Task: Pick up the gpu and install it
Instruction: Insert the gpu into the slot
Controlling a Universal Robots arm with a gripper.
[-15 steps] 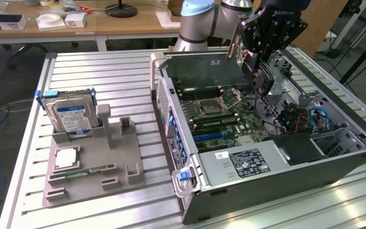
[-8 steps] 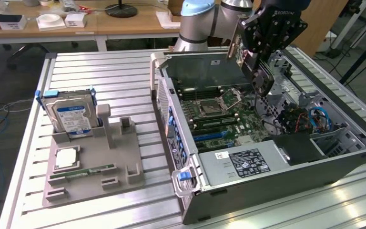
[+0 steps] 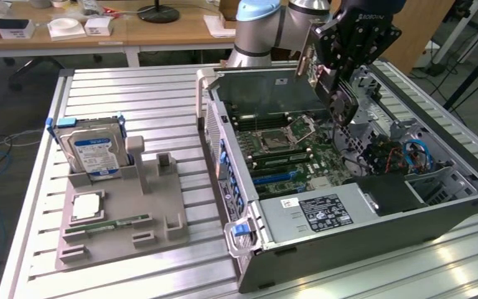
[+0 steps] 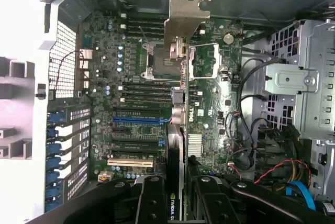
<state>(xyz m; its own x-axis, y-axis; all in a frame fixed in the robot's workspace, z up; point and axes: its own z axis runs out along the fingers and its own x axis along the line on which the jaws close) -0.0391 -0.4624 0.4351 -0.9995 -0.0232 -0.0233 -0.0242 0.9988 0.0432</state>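
Hand [image 4: 180, 199] with gpu [image 4: 182, 93] over open case [image 3: 372, 249]

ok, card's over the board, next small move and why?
Probably rotate the end effector, shut on the green circuit card with silver bracket: in the wrist view the card runs across the blue motherboard slot, not along it, so lowering now likely wouldn't seat it.

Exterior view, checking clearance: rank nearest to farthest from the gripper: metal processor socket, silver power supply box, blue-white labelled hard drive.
1. Processor socket, below the gripper holding the gpu.
2. Power supply box, case's near end.
3. Hard drive, exterior view's left.
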